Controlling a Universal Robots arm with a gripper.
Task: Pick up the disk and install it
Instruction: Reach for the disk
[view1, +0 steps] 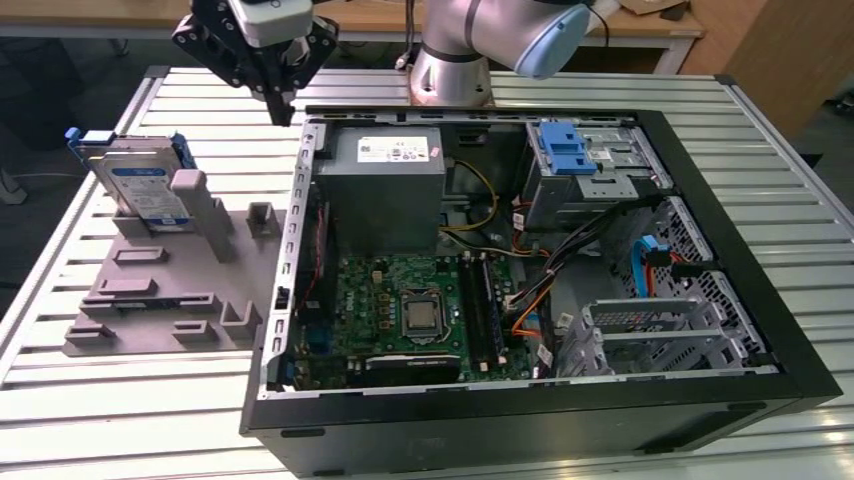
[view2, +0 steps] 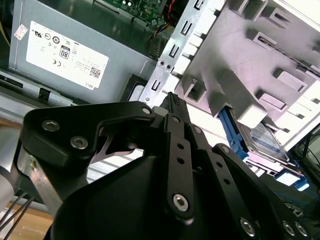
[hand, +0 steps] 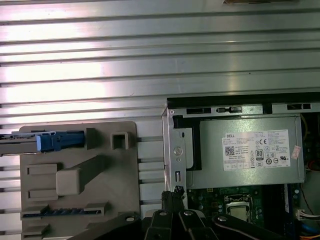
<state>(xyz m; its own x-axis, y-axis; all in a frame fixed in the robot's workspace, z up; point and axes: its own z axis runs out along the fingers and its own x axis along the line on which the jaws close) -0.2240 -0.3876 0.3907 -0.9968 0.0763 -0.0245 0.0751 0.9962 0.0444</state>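
Empty tool above the open computer case's (view1: 534, 430) corner; disk parked in its stand.
The tool (view1: 280, 108), fingers pressed together on nothing, hangs upper left in the exterior view. Left of it, the disk (view1: 140, 185) stands upright in a grey slotted holder (view1: 160, 300) on the counter (view1: 107, 420), probably so its edges are free to grasp.

Shiny ribbed metal desk (view1: 774, 130); matt grey plastic stand (view1: 147, 290); silver metal disk (view1: 144, 190) in blue plastic frame (view1: 91, 135); matt black fingers (view1: 276, 100).
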